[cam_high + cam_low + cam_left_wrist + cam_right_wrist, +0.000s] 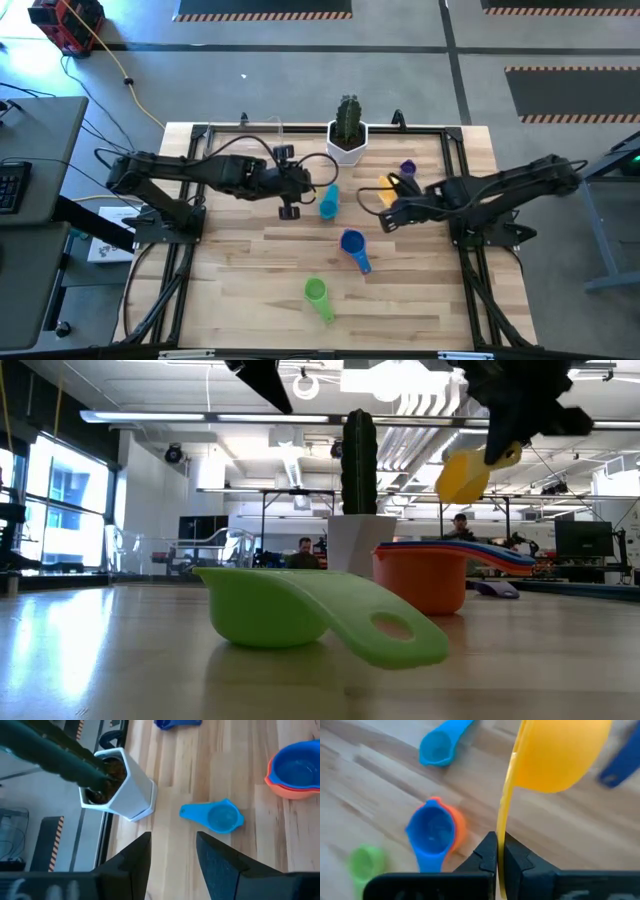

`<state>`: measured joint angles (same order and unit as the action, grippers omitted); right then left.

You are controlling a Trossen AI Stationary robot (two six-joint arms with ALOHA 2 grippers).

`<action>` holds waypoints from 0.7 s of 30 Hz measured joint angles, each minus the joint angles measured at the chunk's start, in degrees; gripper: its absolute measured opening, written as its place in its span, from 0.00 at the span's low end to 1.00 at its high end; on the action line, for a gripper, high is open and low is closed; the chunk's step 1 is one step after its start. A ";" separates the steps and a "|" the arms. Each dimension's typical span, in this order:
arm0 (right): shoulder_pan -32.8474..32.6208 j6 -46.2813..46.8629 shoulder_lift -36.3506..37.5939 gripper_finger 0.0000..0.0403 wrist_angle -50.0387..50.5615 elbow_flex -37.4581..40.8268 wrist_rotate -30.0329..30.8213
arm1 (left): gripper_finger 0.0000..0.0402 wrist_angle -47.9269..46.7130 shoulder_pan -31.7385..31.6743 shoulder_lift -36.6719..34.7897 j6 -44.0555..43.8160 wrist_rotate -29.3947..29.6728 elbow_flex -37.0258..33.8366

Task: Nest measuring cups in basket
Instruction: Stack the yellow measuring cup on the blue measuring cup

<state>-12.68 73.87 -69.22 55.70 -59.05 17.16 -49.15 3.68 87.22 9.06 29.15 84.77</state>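
My right gripper (388, 212) is shut on a yellow measuring cup (560, 755), held in the air right of the table's middle. My left gripper (172, 840) hovers open near a light blue cup (212, 816) that lies on the table; nothing is between its fingers. A dark blue cup sits nested in an orange cup (352, 243) mid-table. A green cup (318, 294) lies nearer the front edge. A purple cup (407, 168) lies at the far right. I cannot make out the basket in any view. My right gripper pinches the yellow cup's flat handle (505, 820) between its two fingers, which press on its two broad faces. The fingers slant down from the table's right side. The cup is lifted clear of the table, its bowl (465, 478) out beyond the fingertips.
A white pot with a cactus (347, 135) stands at the far edge's middle, close to both grippers. Bare wood lies at the front left and front right of the table (230, 290).
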 joint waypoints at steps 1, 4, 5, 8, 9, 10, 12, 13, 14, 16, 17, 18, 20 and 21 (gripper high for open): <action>-0.20 0.73 1.84 0.00 -4.02 2.86 -0.14 | 0.36 -0.13 0.00 -0.08 0.00 0.00 0.00; -0.63 0.93 6.93 0.00 -17.73 10.87 -0.13 | 0.36 -0.10 -0.33 -0.13 -0.01 -0.03 0.00; -0.71 0.93 8.24 0.00 -21.83 13.25 -0.04 | 0.36 -0.10 -0.35 -0.11 -0.02 -0.04 0.00; -1.10 1.68 11.14 0.00 -33.30 19.72 0.11 | 0.36 -0.08 -0.37 -0.11 0.02 -0.02 0.00; -1.33 2.43 11.65 0.00 -36.29 21.59 0.31 | 0.36 -0.08 -0.37 -0.11 0.02 -0.02 0.00; -1.77 3.26 11.89 0.00 -39.03 23.42 0.63 | 0.36 -0.08 -0.37 -0.11 0.01 -0.02 0.00; -2.92 4.34 11.90 0.00 -44.89 26.71 1.25 | 0.36 -0.07 -0.37 -0.11 -0.02 -0.02 0.00; -3.65 4.80 11.86 0.00 -48.09 28.13 1.46 | 0.36 -0.09 -0.37 -0.10 -0.03 -0.02 0.00; -4.34 5.32 11.70 0.00 -51.59 29.51 1.75 | 0.36 -0.10 -0.37 -0.09 -0.02 -0.03 0.00; -6.22 6.21 11.42 0.00 -57.56 31.99 3.02 | 0.36 -0.09 -0.35 -0.09 -0.02 -0.02 0.00; -7.39 6.41 11.42 0.00 -60.49 33.20 4.09 | 0.36 -0.09 -0.35 -0.09 -0.02 -0.04 0.00; -8.55 6.85 11.42 0.00 -63.50 34.15 5.33 | 0.36 -0.08 -0.35 -0.09 -0.02 -0.02 0.00; -11.09 6.89 11.42 0.00 -68.16 35.66 7.98 | 0.36 -0.08 -0.35 -0.06 -0.02 -0.02 0.00; -12.50 6.88 11.42 0.00 -69.81 36.52 9.11 | 0.36 -0.08 -0.35 -0.06 -0.02 -0.02 0.00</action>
<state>-25.17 80.75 -57.80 -14.11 -22.53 26.27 -49.23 3.33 87.15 9.04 29.12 84.77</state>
